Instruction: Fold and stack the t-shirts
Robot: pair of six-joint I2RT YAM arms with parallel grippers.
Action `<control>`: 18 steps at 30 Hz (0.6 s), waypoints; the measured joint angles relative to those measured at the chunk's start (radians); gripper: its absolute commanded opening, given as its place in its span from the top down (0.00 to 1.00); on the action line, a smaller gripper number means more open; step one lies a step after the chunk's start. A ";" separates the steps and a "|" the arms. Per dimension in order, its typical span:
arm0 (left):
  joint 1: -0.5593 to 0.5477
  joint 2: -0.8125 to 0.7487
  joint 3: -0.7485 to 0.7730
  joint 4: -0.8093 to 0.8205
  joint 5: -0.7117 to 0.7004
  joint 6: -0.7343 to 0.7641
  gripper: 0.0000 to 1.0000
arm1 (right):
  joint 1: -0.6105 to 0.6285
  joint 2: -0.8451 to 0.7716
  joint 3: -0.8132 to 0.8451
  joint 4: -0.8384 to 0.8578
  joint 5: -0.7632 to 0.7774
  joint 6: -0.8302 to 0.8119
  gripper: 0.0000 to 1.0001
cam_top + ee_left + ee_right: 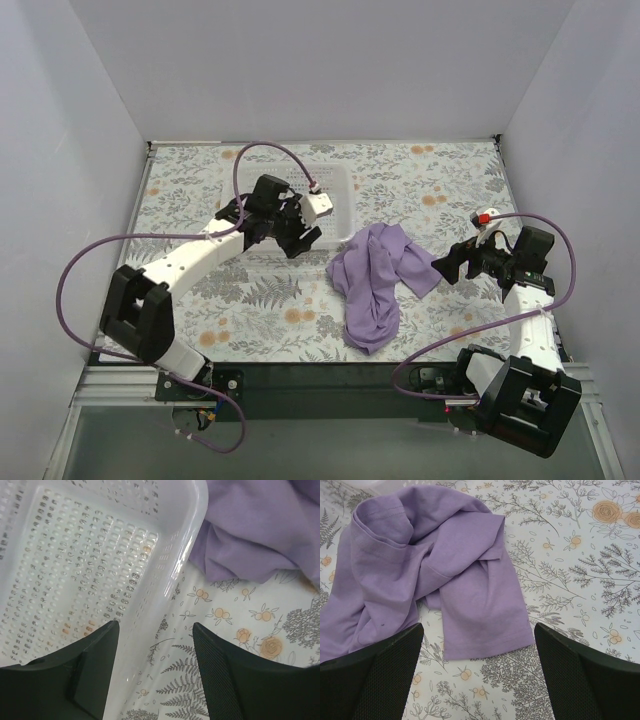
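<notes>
One lavender t-shirt lies crumpled in the middle of the floral table. In the right wrist view the t-shirt is bunched, with a flat sleeve pointing at the camera. My right gripper hovers just right of it, open wide; the sleeve hem sits between and ahead of its fingers. My left gripper is at the near right corner of the white mesh basket. It is open and straddles the basket's side wall, one finger inside and the other outside, holding nothing.
The floral cloth covers the table. White walls close in the left, right and back sides. Purple cables loop off both arms. A dark rail runs along the near edge between the bases.
</notes>
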 measured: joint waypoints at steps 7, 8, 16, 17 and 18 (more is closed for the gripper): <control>0.000 0.145 0.015 -0.031 -0.041 0.111 0.68 | 0.001 0.000 0.000 -0.009 -0.003 -0.003 0.02; 0.000 0.151 0.013 -0.025 -0.060 0.113 0.83 | 0.001 0.000 0.000 -0.009 -0.003 -0.004 0.02; 0.008 0.065 -0.143 0.177 -0.197 0.142 1.00 | 0.001 0.000 0.000 -0.011 -0.008 -0.015 0.02; 0.013 0.038 -0.174 0.198 -0.216 0.125 1.00 | 0.001 0.000 0.000 -0.011 -0.009 -0.016 0.02; 0.018 0.007 -0.209 0.219 -0.241 0.099 1.00 | 0.001 0.000 0.000 -0.012 -0.011 -0.018 0.02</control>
